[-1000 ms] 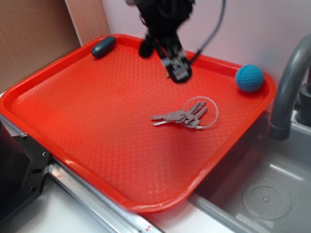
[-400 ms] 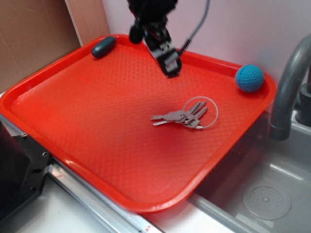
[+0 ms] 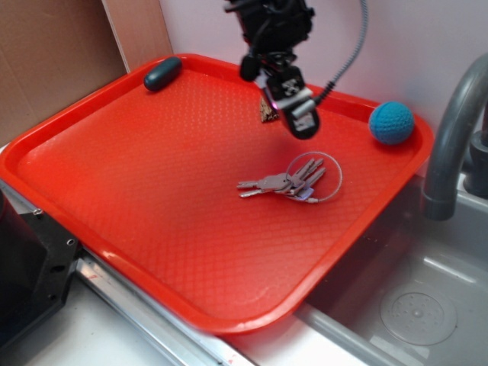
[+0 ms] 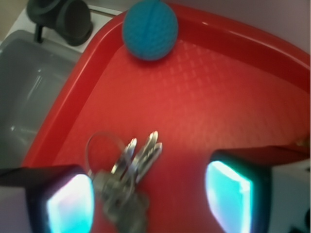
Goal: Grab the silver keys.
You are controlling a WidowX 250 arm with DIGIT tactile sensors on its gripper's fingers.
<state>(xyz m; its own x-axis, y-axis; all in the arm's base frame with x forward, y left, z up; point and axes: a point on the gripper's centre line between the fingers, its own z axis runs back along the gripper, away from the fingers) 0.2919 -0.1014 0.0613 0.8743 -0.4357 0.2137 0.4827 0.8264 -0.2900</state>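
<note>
Several silver keys (image 3: 288, 183) lie flat on red tray (image 3: 137, 175); gripper (image 4: 150, 199) is held above them, jaws spread wide, nothing gripped.

silver keys (image 3: 286, 183), flat grey metal bunch on thin wire ring — lying fanned out, right-centre of red tray (image 3: 137, 175)
</note>
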